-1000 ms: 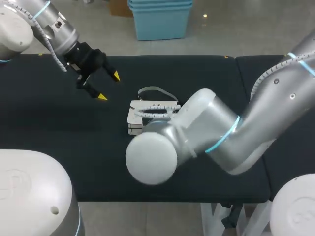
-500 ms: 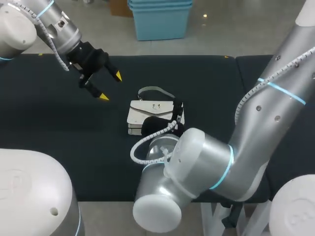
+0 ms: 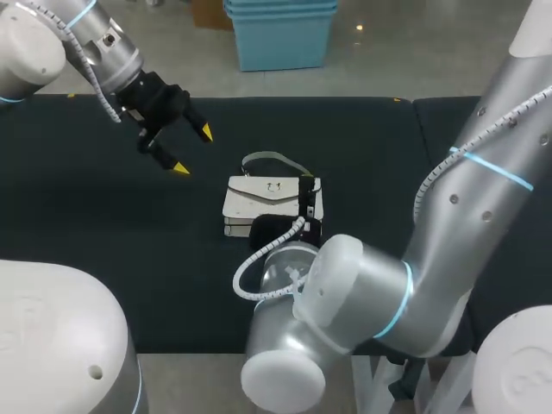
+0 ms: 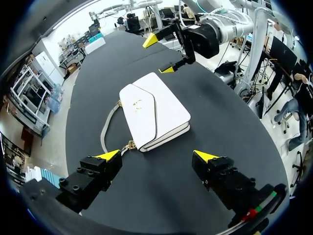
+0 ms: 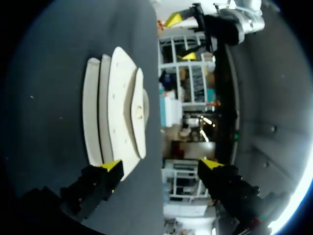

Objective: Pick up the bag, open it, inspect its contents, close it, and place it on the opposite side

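Observation:
A white flap bag (image 3: 269,203) lies flat in the middle of the black table, its grey strap (image 3: 274,160) looped behind it. My left gripper (image 3: 191,150) hangs open up and to the left of the bag, apart from it; in the left wrist view the bag (image 4: 154,110) lies ahead of the open left gripper (image 4: 157,155). My right gripper (image 3: 307,197) is at the bag's right end, open. In the right wrist view the bag (image 5: 117,107) lies just ahead of one finger of the right gripper (image 5: 160,165), not between the two. Nothing is held.
My right arm's bulky elbow (image 3: 345,293) hangs over the table's front edge, just in front of the bag. A seam (image 3: 416,129) splits the table top on the right. Bare black cloth (image 3: 103,224) lies left of the bag.
My right arm has swung its elbow down toward the front edge, uncovering the bag, and its gripper now sits at the bag's right end. The left gripper has barely shifted.

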You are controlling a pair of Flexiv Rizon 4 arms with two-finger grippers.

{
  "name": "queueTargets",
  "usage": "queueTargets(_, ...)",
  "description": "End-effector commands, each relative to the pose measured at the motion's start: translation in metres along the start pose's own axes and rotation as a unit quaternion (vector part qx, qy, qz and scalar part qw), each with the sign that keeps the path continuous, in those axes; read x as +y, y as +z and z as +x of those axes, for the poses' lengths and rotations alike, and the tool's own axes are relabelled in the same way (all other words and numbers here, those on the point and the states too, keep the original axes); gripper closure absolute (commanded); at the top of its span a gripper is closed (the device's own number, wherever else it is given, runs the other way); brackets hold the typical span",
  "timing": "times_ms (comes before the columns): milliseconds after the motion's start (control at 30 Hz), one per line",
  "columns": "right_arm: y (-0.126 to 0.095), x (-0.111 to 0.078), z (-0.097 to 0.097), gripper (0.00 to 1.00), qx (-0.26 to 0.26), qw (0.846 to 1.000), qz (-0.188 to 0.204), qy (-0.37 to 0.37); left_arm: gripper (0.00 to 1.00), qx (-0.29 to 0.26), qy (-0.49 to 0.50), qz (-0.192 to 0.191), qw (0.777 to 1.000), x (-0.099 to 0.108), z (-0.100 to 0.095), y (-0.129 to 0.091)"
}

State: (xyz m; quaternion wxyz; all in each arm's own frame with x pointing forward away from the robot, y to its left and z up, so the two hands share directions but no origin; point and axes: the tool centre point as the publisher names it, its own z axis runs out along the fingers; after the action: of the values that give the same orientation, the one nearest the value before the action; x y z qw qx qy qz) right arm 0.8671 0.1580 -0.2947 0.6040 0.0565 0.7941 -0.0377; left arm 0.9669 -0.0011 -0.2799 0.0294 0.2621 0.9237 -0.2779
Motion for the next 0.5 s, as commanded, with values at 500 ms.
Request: queueTargets(500, -0.005, -0.008, 0.02, 0.0, 0.044, 0.998, -0.032, -0.025, 0.0, 0.006, 0.019, 0.005, 1.0, -0.003, -0.004, 0.005)
